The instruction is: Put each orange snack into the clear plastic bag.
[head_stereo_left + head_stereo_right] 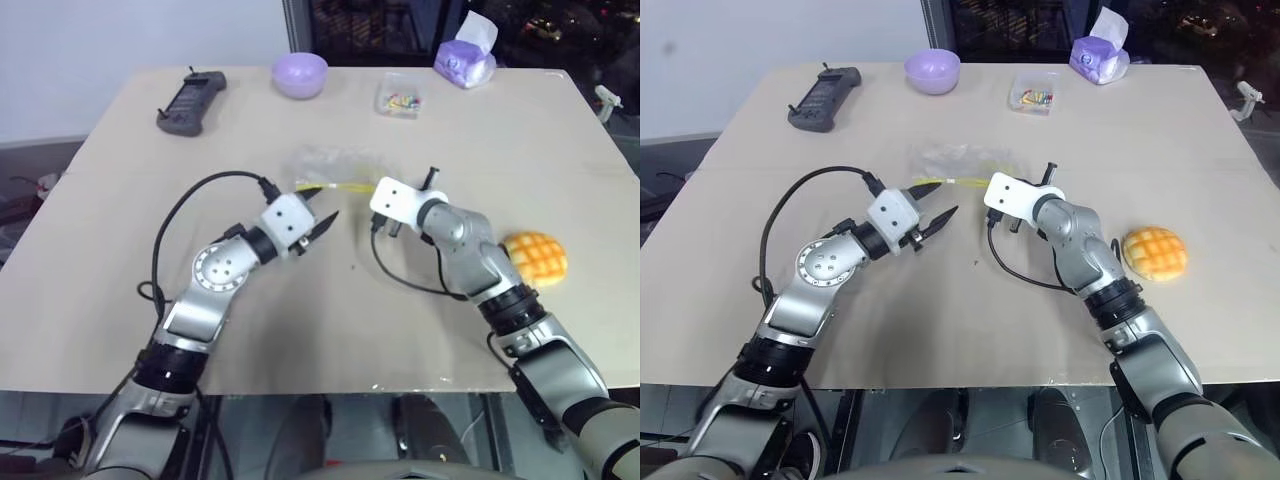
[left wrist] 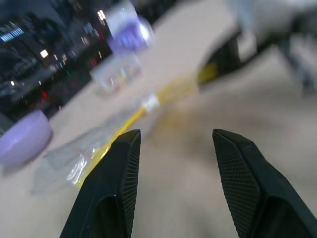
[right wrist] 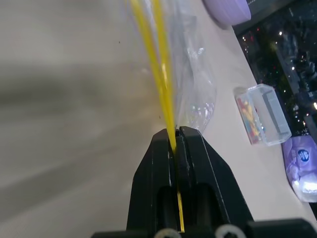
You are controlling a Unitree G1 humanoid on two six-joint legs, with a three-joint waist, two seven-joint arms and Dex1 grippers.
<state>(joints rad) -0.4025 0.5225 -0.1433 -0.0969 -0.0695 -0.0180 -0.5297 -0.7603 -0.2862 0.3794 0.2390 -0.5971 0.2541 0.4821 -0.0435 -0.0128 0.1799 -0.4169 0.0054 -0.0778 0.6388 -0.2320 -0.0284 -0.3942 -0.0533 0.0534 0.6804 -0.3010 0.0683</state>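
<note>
The right gripper [image 3: 176, 136] is pinched tight on the yellow strip of the bag [image 1: 335, 165], which lies in the middle of the table [image 1: 120, 210]. The left gripper [image 1: 930, 200] is just left of that strip, its jaws wide apart and holding nothing. The snack [image 1: 535, 257] sits on the table at the right, beside the right arm and apart from the bag.
</note>
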